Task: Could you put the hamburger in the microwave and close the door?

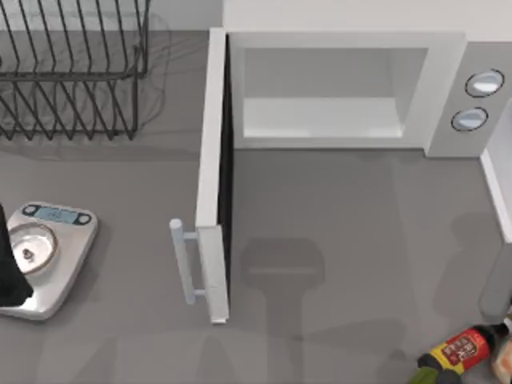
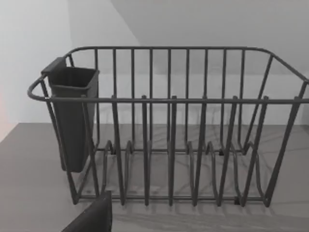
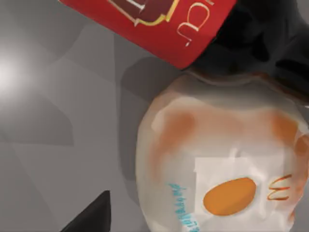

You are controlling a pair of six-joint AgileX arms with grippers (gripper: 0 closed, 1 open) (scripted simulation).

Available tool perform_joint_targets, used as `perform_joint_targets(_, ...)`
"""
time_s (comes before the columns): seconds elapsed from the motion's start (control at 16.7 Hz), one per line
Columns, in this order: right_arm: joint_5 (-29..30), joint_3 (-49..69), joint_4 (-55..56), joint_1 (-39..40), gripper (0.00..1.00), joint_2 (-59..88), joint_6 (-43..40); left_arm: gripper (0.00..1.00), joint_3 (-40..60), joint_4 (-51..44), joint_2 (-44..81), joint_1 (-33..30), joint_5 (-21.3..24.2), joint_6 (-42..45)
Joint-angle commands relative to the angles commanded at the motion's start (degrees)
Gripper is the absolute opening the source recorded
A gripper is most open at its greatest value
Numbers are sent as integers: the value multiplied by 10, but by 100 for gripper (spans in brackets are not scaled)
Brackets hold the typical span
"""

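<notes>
The hamburger [image 3: 219,169] lies at the table's [image 1: 336,240] front right corner, touching the red-labelled bottle [image 1: 458,352], whose long axis slants from front left to back right. My right gripper hovers just above it; I cannot tell its fingers' state. The microwave [image 1: 448,96] stands at the back edge, the door [image 1: 214,176] swung out toward the front.

The hamburger [image 3: 222,169] wears a pale wrapper with an orange oval, a small orange arches sign beside it, and teal lettering too curved to read. Touching the hamburger, the bottle [image 3: 159,24] has a red label with gold-edged letters, cut off and unreadable.
</notes>
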Motion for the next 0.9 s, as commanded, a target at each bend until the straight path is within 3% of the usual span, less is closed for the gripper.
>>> perform_joint_targets(0.24,1,-49,107,6,100,75,10,100,0,0,0,0,0,0)
perform_joint_targets(0.6,-3,-57,128,18,100,92,16,100,0,0,0,0,0,0)
perform_joint_targets(0.9,-3,-57,128,18,62,92,16,100,0,0,0,0,0,0)
